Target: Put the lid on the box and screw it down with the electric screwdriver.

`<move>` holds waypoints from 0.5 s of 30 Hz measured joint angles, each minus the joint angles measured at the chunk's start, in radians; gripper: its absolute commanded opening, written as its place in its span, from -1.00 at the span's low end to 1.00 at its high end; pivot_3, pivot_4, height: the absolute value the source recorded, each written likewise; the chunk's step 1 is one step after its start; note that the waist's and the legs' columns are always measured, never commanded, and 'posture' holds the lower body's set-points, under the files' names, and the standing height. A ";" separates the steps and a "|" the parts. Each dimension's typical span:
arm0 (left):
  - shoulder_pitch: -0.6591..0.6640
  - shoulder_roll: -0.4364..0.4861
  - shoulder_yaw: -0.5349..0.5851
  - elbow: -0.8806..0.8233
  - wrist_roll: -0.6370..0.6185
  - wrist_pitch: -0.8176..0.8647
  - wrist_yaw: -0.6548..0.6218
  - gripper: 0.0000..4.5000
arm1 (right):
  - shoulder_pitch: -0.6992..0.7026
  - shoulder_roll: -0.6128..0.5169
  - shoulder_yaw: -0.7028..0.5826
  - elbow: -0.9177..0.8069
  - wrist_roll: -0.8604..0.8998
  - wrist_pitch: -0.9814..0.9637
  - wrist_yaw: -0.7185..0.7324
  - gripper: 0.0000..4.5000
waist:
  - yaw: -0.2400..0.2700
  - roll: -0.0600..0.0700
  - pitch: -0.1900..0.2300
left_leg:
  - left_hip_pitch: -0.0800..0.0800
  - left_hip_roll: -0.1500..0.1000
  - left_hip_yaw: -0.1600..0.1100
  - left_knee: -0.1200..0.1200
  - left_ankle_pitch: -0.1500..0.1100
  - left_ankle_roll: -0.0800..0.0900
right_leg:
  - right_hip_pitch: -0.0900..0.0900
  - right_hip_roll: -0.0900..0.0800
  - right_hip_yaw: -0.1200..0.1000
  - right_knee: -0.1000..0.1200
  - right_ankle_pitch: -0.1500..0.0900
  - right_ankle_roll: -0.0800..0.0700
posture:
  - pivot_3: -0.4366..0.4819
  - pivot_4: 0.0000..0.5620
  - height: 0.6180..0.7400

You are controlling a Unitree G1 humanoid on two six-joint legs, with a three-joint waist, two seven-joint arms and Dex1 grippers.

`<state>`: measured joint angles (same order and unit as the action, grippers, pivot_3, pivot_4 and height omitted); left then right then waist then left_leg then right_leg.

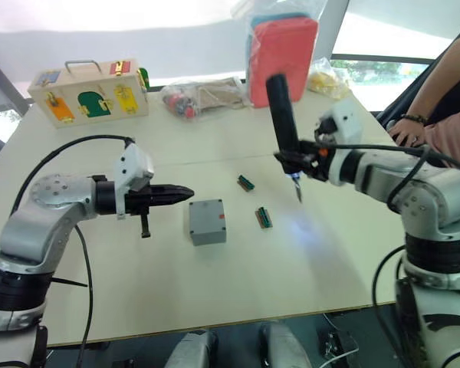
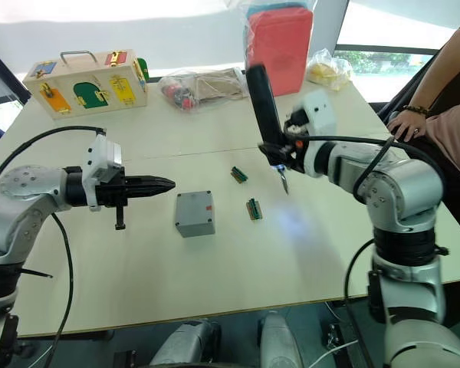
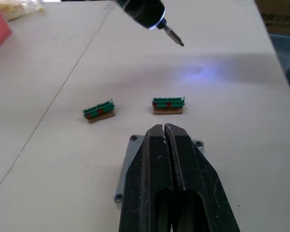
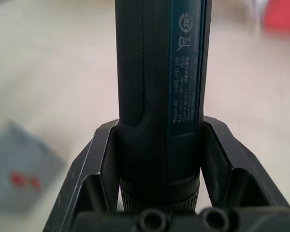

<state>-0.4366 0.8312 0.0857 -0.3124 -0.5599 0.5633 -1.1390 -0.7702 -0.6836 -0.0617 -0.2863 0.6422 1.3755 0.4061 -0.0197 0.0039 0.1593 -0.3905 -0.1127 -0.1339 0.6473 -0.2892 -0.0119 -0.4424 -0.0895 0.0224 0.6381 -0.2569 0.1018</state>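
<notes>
My right gripper is clamped around the electric screwdriver, one finger on each side of its dark barrel near the lower end. The tool stands nearly upright in my grasp, its long body rising above my fingers and its thin bit hanging just below them, clear of the table. A pale bluish patch of light lies on the tabletop beyond the tip.

My left gripper holds nothing; its two black fingers are pressed together, pointing level toward my right side. The box sits on the table just ahead of and below those fingertips, apart from them, a small red mark on the side facing my right arm. The lid appears to lie flat on top of it, its corner holes showing past my fingers.

Two small green connector pieces lie between the box and the screwdriver tip.
</notes>
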 measured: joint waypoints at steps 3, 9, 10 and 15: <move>0.011 0.042 0.040 -0.025 -0.036 0.021 -0.004 -1.00 | -0.063 -0.076 0.077 0.082 -0.006 0.179 0.010 -0.20 | 0.001 -0.003 0.003 | -0.001 0.001 0.001 0.001 0.000 0.000 | -0.002 0.000 0.000 0.002 0.000 0.000 | -0.05 -0.47 1.00; 0.048 0.050 0.079 -0.084 -0.093 0.060 0.028 -1.00 | -0.127 -0.044 0.178 0.353 -0.063 0.232 -0.070 -0.20 | 0.006 -0.005 0.006 | -0.001 0.000 0.002 0.002 0.001 -0.001 | -0.001 0.000 0.001 0.002 0.002 -0.001 | -0.05 -0.47 1.00; 0.052 0.050 0.085 -0.092 -0.103 0.065 0.034 -1.00 | -0.136 -0.033 0.186 0.391 -0.072 0.232 -0.084 -0.20 | 0.006 -0.005 0.006 | -0.001 0.000 0.002 0.002 0.001 -0.002 | -0.001 0.000 0.000 0.002 0.002 -0.001 | -0.05 -0.47 1.00; 0.097 0.054 0.099 -0.130 -0.116 0.079 0.065 -1.00 | -0.165 0.011 0.200 0.499 -0.114 0.232 -0.126 0.02 | 0.006 -0.005 0.006 | -0.001 0.001 0.001 0.002 0.001 -0.002 | -0.001 0.001 0.000 0.002 0.002 -0.001 | -0.05 -0.47 1.00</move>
<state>-0.3398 0.8848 0.1846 -0.4426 -0.6762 0.6420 -1.0740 -0.9352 -0.6722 0.1383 0.2128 0.5284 1.6080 0.2797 -0.0138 -0.0015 0.1657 -0.3915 -0.1120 -0.1326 0.6492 -0.2879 -0.0138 -0.4437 -0.0890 0.0227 0.6405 -0.2549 0.1007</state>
